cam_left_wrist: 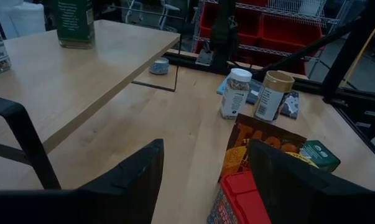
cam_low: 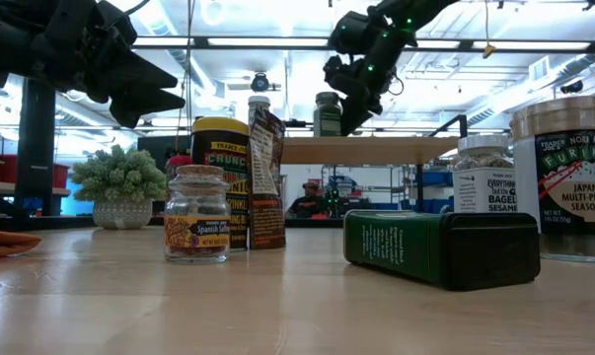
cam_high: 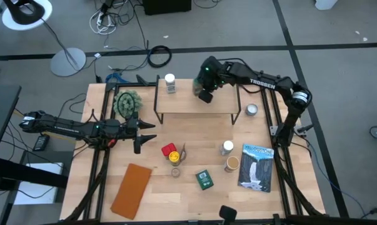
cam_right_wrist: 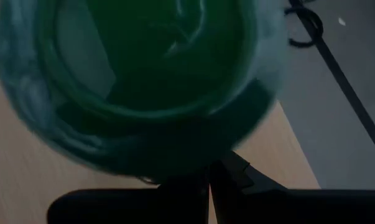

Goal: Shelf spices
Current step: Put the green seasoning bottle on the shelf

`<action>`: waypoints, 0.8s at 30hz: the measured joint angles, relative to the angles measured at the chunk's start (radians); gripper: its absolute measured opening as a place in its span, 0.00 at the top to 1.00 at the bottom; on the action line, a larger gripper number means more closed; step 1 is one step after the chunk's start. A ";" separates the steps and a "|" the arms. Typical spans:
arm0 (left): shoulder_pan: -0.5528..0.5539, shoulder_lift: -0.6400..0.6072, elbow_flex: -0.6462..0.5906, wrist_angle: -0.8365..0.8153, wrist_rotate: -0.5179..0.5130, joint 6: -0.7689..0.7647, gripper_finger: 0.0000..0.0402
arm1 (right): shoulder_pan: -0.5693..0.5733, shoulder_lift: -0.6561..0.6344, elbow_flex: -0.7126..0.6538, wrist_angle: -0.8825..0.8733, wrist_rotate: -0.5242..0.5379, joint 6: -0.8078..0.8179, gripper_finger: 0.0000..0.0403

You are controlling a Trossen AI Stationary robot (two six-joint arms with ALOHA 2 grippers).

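Observation:
The shelf [cam_high: 194, 103] stands mid-table and carries a white-lidded jar [cam_high: 169, 83] and a green-lidded jar [cam_low: 327, 113]. My right gripper [cam_high: 205, 84] hovers over the shelf beside the green jar. Its fingers look shut in the right wrist view, with the green lid [cam_right_wrist: 150, 68] filling the picture just ahead. My left gripper [cam_high: 138, 134] is open above the table to the left of the red box [cam_high: 169, 149], yellow-lidded jar [cam_high: 175, 157] and amber packet [cam_left_wrist: 262, 146]. A small jar [cam_low: 196, 214], a dark green tin [cam_high: 204, 179], a white-lidded jar [cam_high: 227, 147] and a tan-lidded jar [cam_high: 232, 164] stand on the table. My right gripper is close against the green-lidded jar, but I cannot tell whether its shut fingers [cam_right_wrist: 193, 196] touch the lid. The jar stands upright on the shelf top [cam_low: 376, 150].
A small round tin [cam_high: 252, 110] sits right of the shelf. The blue-and-white book [cam_high: 257, 165] lies near the right edge, the brown pad [cam_high: 132, 189] near the left front. A potted plant [cam_high: 127, 103] stands left of the shelf. The shelf top between the jars is bare.

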 joint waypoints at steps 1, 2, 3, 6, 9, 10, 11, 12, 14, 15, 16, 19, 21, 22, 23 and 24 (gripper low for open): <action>0.000 0.000 0.000 0.000 0.000 0.000 0.41 | 0.000 0.000 0.000 0.013 0.000 -0.001 1.00; 0.000 0.000 0.000 -0.001 0.000 0.000 0.41 | 0.000 0.000 0.000 0.024 0.000 0.000 1.00; 0.000 0.000 0.000 -0.001 0.000 0.000 0.41 | 0.000 0.000 0.000 0.030 0.000 0.001 1.00; 0.000 0.000 0.000 -0.002 0.000 0.001 0.41 | 0.000 0.000 0.000 0.021 -0.005 0.031 1.00; 0.000 0.000 0.000 -0.005 0.000 0.001 0.41 | 0.004 0.000 0.000 -0.002 -0.048 0.071 1.00; 0.000 0.000 0.000 -0.007 0.000 0.001 0.41 | 0.008 0.000 0.000 -0.004 -0.053 0.080 1.00; 0.000 0.000 0.000 -0.009 0.000 0.001 0.41 | 0.013 -0.001 0.000 -0.004 -0.055 0.088 1.00; 0.000 0.000 0.000 -0.010 0.000 0.001 0.41 | 0.019 -0.001 0.000 -0.002 -0.057 0.094 1.00; 0.000 0.000 0.000 -0.010 0.000 0.001 0.41 | 0.028 -0.001 0.000 0.006 -0.058 0.104 1.00; 0.000 0.000 0.000 -0.010 0.000 0.001 0.41 | 0.032 -0.001 0.000 0.012 -0.059 0.104 1.00; 0.000 0.000 0.000 -0.010 0.000 0.001 0.41 | 0.038 -0.001 0.000 0.018 -0.061 0.105 1.00; 0.000 0.000 0.000 -0.009 0.000 0.001 0.41 | 0.046 -0.001 0.000 0.034 -0.061 0.107 1.00; 0.000 0.000 0.000 -0.007 0.000 0.001 0.41 | 0.047 -0.001 0.000 0.049 -0.061 0.114 1.00; 0.000 0.000 0.000 -0.007 0.000 0.001 0.41 | 0.047 -0.001 0.000 0.058 -0.061 0.119 1.00; 0.000 0.000 0.000 -0.007 0.000 0.001 0.41 | 0.046 -0.001 0.000 0.069 -0.061 0.122 1.00; 0.000 0.000 0.000 -0.007 0.000 0.001 0.41 | 0.045 -0.001 0.000 0.082 -0.061 0.122 1.00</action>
